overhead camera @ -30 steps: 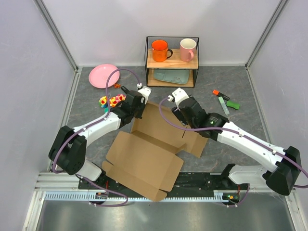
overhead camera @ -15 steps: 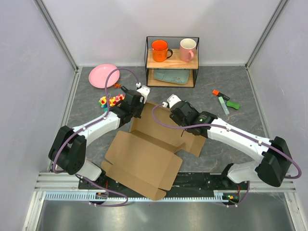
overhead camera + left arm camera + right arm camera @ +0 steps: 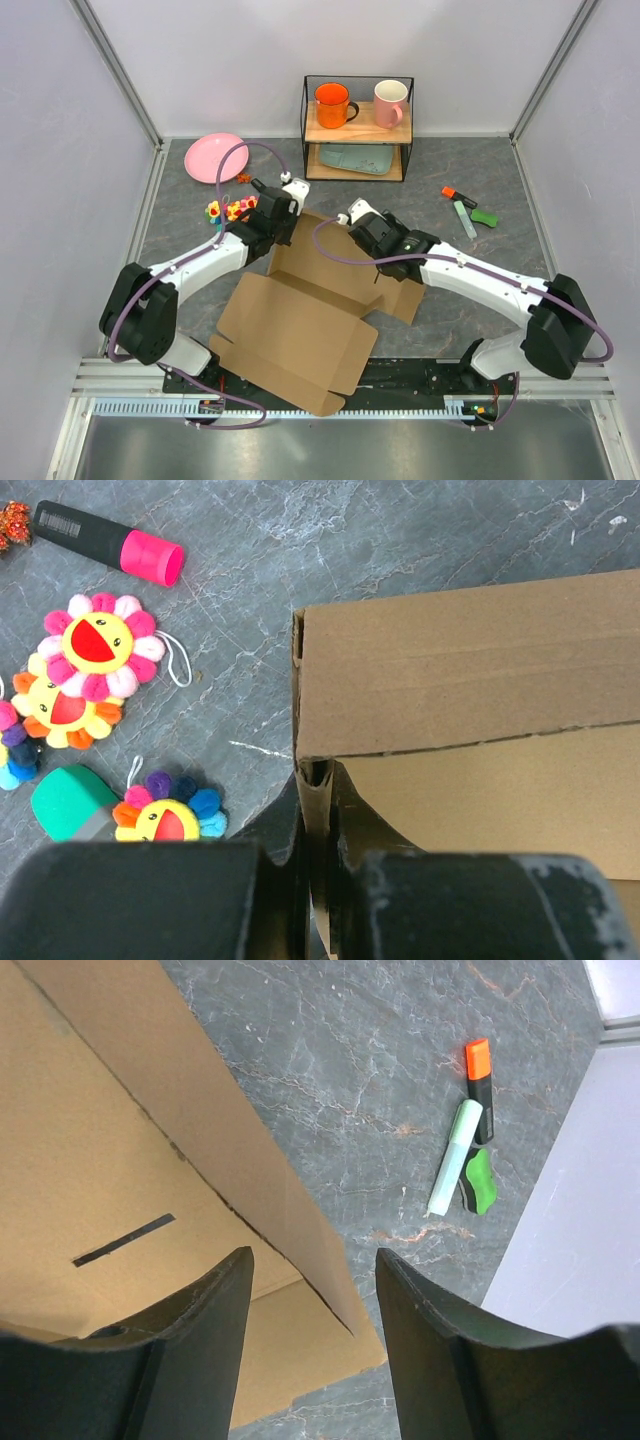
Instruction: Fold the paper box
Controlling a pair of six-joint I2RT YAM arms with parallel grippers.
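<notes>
The paper box (image 3: 300, 320) is a brown cardboard sheet, partly unfolded, lying between the arms with its far wall raised. My left gripper (image 3: 283, 226) is at the box's far left corner. In the left wrist view it (image 3: 318, 780) is shut on the thin upright edge of a cardboard flap (image 3: 470, 680). My right gripper (image 3: 366, 232) hovers over the far right part of the box. In the right wrist view it (image 3: 312, 1260) is open, with a raised flap edge (image 3: 260, 1160) running between the fingers without touching them.
A wire shelf (image 3: 358, 128) at the back holds an orange mug (image 3: 331, 104) and a pink mug (image 3: 390, 103). A pink plate (image 3: 215, 157) lies at the back left. Flower toys (image 3: 95, 645) and a pink marker (image 3: 110, 542) lie left of the box, and markers (image 3: 458, 1155) lie to its right.
My right arm has lowered and turned its gripper over the box's far flap, and its jaws have narrowed slightly. The left gripper has kept its hold and has not moved.
</notes>
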